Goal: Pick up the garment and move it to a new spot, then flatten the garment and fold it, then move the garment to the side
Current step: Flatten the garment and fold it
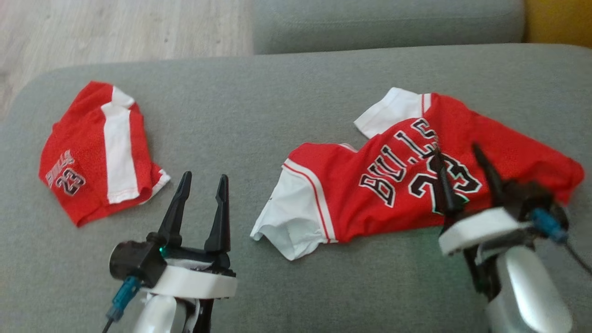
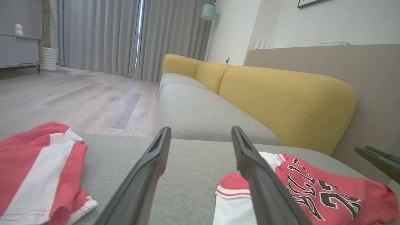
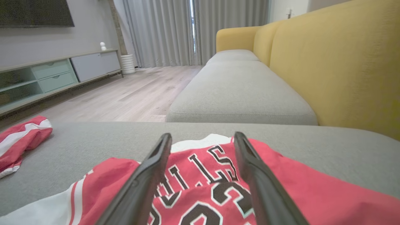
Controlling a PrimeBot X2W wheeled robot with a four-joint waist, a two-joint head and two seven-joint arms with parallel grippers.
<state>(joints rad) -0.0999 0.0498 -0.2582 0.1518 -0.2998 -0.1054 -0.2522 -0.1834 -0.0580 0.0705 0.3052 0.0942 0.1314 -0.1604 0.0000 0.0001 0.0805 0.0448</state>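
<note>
The left gripper (image 1: pixel 205 175) hovers over the grey woven cushion (image 1: pixel 259 115), fingers spread; the right gripper (image 1: pixel 457 150) sits above the red mesh jersey (image 1: pixel 397 185), fingers apart, clasping nothing; the crumpled jersey lies on the cushion's right, long axis running left-right, with a white sleeve nearest the robot; red-and-white shorts (image 1: pixel 92 152) lie at the left.

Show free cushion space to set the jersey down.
Bare cushion between shorts and jersey, and the far strip behind both. Near edge is free between left gripper and right gripper. Right side crowded: jersey under the right gripper's open jaws.
</note>
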